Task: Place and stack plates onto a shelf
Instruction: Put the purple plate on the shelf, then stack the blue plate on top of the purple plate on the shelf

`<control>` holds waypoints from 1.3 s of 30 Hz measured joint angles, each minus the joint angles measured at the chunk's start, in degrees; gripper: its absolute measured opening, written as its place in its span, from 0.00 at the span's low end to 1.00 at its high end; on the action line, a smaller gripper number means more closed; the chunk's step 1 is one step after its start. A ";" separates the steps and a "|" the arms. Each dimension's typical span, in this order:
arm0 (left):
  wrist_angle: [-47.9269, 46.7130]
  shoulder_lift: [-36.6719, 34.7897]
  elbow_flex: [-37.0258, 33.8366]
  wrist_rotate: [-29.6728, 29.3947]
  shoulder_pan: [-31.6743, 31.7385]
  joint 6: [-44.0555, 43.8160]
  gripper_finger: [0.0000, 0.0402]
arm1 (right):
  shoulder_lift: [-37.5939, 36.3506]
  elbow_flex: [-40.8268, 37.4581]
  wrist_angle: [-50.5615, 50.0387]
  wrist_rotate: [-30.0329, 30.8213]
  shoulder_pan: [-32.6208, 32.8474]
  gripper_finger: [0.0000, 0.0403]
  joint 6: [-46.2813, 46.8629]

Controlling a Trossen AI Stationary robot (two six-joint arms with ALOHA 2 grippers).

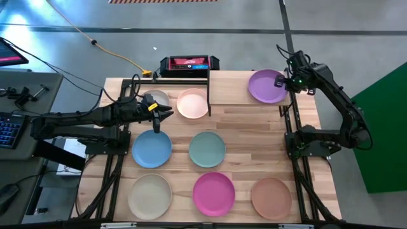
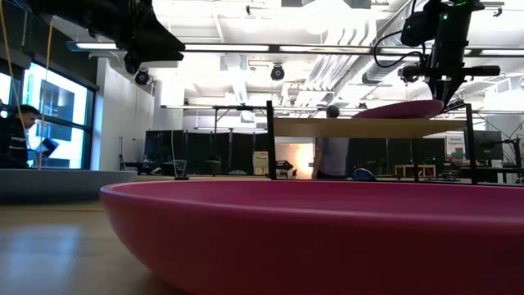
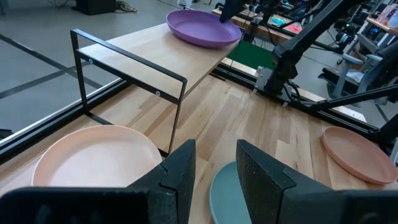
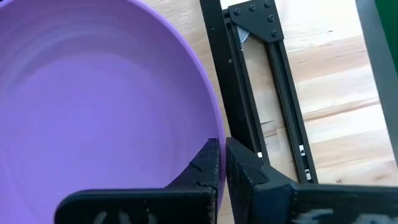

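Right gripper: I've got it at the right-hand edge of the round matte purple plate, fingers pinched tight on the rim. The right wrist view shows the two dark fingers nearly meeting over the plate's edge.

Purple plate: sitting on the small raised light-wood shelf with black metal legs, on its right half. In the low view it looks tipped up a bit at the gripper side, but I can't swear it's off the board there.

Shelf: at the far side of the wooden tabletop; its left half is bare wood.

Left gripper: hanging over the table to the left of the shelf's left end, between the round grey-white plate and the round pale pink plate. Fingers are spread apart with nothing in them, clear as day in the left wrist view.

Grey-white plate: partly hidden under my left arm, just beside the pink one.

Middle row: round blue plate on the left, round teal plate next to it, not touching.

Near row: round cream plate, round magenta plate, round tan-brown plate, all flat on the table and apart from each other.

Low view: the magenta plate's rim fills the foreground.

Background: a person at the left of the room behind the table.
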 joint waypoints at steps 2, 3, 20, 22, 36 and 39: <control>0.00 0.00 0.00 0.00 0.01 -0.01 0.26 | 0.00 0.01 -0.02 -0.05 0.02 0.00 -0.09; 0.00 0.00 0.00 0.00 0.01 0.00 0.26 | 0.00 0.01 -0.02 -0.09 0.02 0.00 -0.14; 0.00 0.01 0.00 0.00 -0.01 -0.01 0.26 | -0.16 2.61 -0.18 -1.25 0.03 0.13 -3.15; 0.00 -0.01 0.00 0.03 -0.01 -0.01 0.26 | -0.17 4.78 -0.32 -2.54 0.04 0.13 -3.29; -0.08 -1.23 0.09 10.66 -0.01 -0.31 0.26 | -0.20 20.12 -4.40 -11.80 11.45 0.13 -8.12; -2.28 -1.39 1.68 12.64 -0.03 -1.87 0.26 | -0.20 22.09 -4.74 -12.37 16.09 0.13 -6.84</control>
